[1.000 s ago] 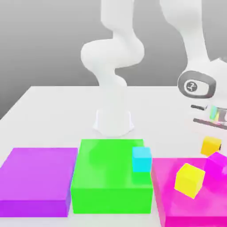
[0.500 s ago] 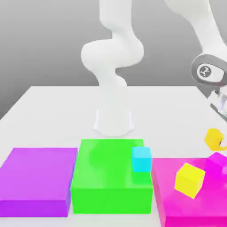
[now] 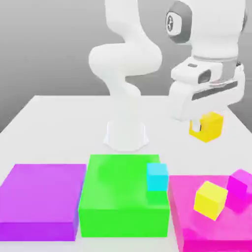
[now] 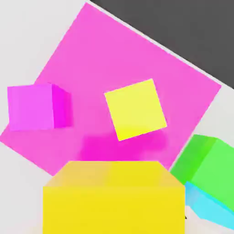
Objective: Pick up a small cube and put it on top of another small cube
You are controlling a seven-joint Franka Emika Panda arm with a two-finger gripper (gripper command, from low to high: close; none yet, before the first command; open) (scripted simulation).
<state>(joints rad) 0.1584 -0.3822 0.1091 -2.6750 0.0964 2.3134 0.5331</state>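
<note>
Small cube (image 3: 210, 126): golden-yellow, plain faces, slightly orange tone, clamped in closed jaws of gripper (image 3: 206, 123), airborne above table (image 3: 59, 123).

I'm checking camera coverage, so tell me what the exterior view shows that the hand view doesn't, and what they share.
Exterior view alone: the white arm's base, the gripper lifted above the table, and the purple slab.

Hand view alone: the dark background beyond the table's edge next to the pink slab.

Shared: the golden-yellow cube held in the gripper, the pink slab carrying the lemon-yellow cube and the magenta cube, plus the green slab with the cyan cube.
</note>
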